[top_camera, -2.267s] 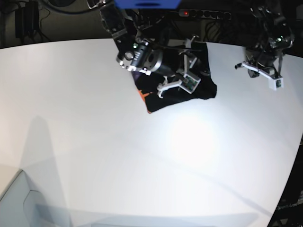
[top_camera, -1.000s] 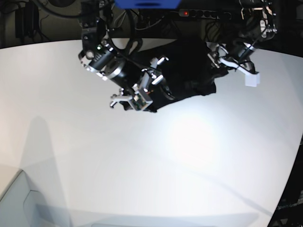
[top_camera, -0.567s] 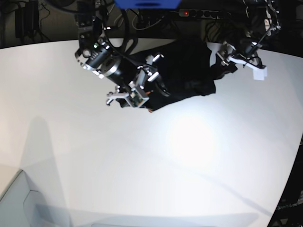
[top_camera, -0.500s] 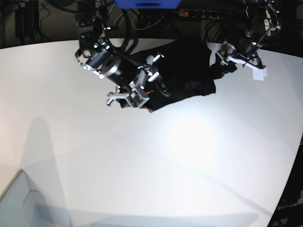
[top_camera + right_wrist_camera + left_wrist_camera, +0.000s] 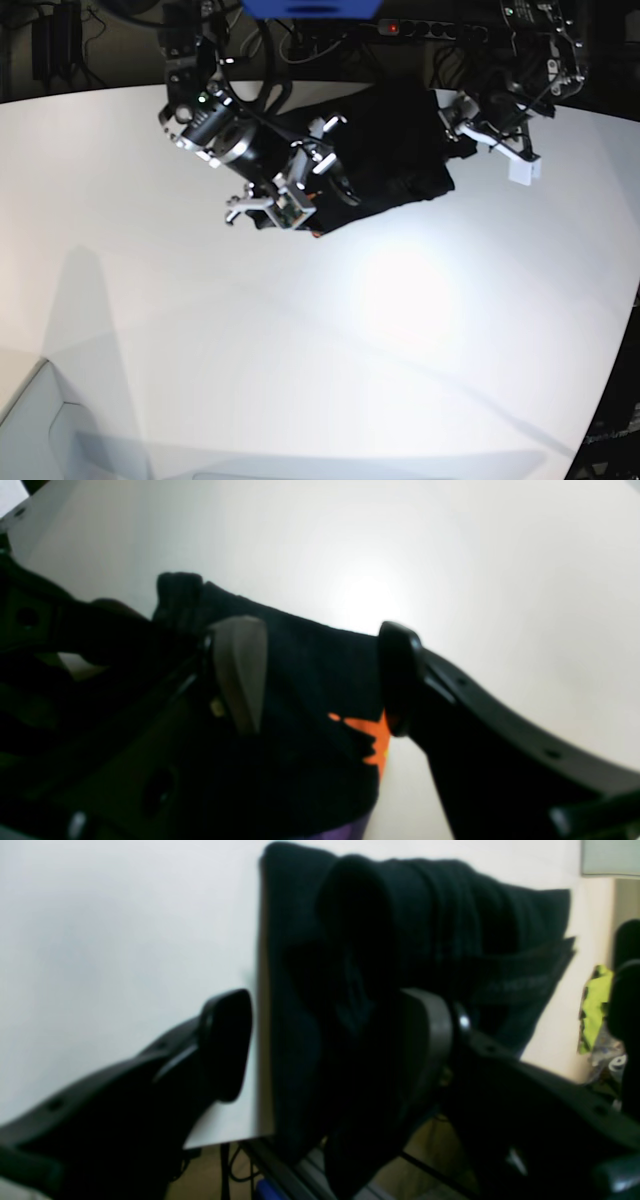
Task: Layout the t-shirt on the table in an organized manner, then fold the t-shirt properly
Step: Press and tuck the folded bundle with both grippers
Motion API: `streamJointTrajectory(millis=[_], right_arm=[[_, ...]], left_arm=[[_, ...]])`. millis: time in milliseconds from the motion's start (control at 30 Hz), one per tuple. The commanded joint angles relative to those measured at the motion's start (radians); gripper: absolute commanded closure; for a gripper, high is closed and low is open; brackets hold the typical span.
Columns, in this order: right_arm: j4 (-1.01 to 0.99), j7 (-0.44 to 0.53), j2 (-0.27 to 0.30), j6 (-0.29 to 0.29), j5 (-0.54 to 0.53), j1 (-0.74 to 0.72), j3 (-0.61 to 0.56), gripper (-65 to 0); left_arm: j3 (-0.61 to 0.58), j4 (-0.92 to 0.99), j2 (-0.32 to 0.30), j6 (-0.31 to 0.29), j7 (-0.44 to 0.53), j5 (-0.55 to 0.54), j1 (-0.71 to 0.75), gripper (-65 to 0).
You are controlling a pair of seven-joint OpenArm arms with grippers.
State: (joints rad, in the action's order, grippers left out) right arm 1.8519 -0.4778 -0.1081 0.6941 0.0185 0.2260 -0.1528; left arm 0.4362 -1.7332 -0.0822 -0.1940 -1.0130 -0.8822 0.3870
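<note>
The black t-shirt (image 5: 395, 150) lies as a compact bundle near the far edge of the white table (image 5: 300, 350). My right gripper (image 5: 318, 188) is at its left corner. In the right wrist view the right gripper (image 5: 320, 677) is open, its fingers either side of the t-shirt (image 5: 310, 645) beside the orange print (image 5: 367, 735). My left gripper (image 5: 455, 135) is at the bundle's right side. In the left wrist view the left gripper (image 5: 325, 1045) is open and straddles the t-shirt (image 5: 440, 915) edge, where layers hang over the table (image 5: 100, 940) rim.
A power strip (image 5: 430, 30) with a red light and loose cables run behind the table's far edge. A pale bin corner (image 5: 40, 430) sits at the bottom left. The table's curved edge (image 5: 615, 350) falls away at the right.
Over two seconds the right gripper moved left to the shirt's left corner and the left gripper came in to its right edge. In the last second the left gripper only shifted slightly.
</note>
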Motion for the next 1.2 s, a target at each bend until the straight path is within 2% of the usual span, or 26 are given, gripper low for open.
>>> streamJointTrajectory(millis=[0,533,600,733,800,1000,1167], right_arm=[[0.019,0.029,-0.005,0.004,-0.025,-0.009,-0.003,-36.5],[0.019,0.029,-0.005,0.004,-0.025,-0.01,-0.001,-36.5],[0.019,0.029,-0.005,0.004,-0.025,-0.007,-0.001,-36.5],[0.019,0.024,-0.003,0.004,-0.025,-0.001,0.0,-36.1],[0.019,0.023,0.008,0.004,-0.025,0.008,0.006,-36.0],[0.019,0.029,0.017,0.004,-0.025,0.066,0.006,-30.4],[0.004,0.029,0.018,0.004,-0.025,0.077,0.006,-29.8]], left_arm=[[0.002,-0.012,0.002,-0.005,0.004,-0.019,-0.003,-42.5],[-0.004,0.212,-0.003,-0.015,-0.004,-0.018,-0.105,-40.9],[-0.004,0.223,-0.003,-0.015,0.003,-0.018,-0.109,-32.5],[-0.006,0.283,-0.001,-0.017,0.003,-0.018,-0.156,-9.0],[-0.006,0.315,-0.001,-0.017,0.003,-0.018,-0.174,-1.0],[-0.009,0.379,-0.001,-0.017,0.003,-0.018,-0.219,-0.1],[-0.06,0.37,-0.004,-0.017,0.004,-0.018,-0.233,0.0]])
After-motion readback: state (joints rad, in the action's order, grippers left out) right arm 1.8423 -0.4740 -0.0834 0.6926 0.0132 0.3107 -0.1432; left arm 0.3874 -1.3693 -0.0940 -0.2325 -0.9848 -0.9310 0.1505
